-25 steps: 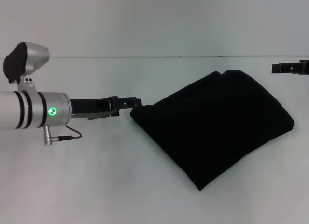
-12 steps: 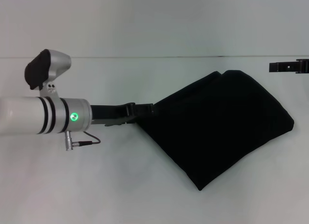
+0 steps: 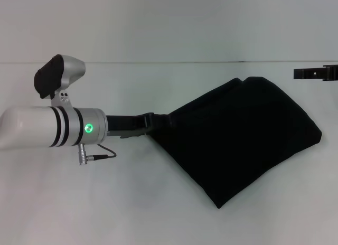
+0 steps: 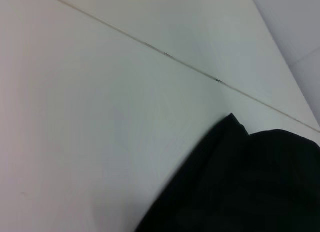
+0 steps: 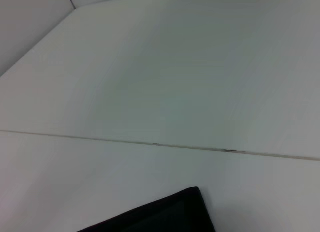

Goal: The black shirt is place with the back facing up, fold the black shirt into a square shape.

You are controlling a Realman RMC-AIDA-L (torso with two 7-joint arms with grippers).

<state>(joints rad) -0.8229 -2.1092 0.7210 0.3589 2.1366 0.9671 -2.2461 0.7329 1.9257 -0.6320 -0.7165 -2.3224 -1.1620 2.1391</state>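
The black shirt [image 3: 240, 137] is lying folded into a skewed diamond on the white table [image 3: 105, 203], and being soft, limp cloth it's probably going to sag and slide unless pinched at a corner. The left gripper [image 3: 158, 121] is sitting at its left corner, can't tell whether the fingers are apart or clamped. The right gripper [image 3: 315, 73] is hanging parked at the far right edge, same story there.

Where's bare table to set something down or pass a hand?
Bare: the table in front of the left gripper, and the back strip behind the black shirt. Crowded: the shirt's left corner, where that gripper touches it. Right gripper sits far right.
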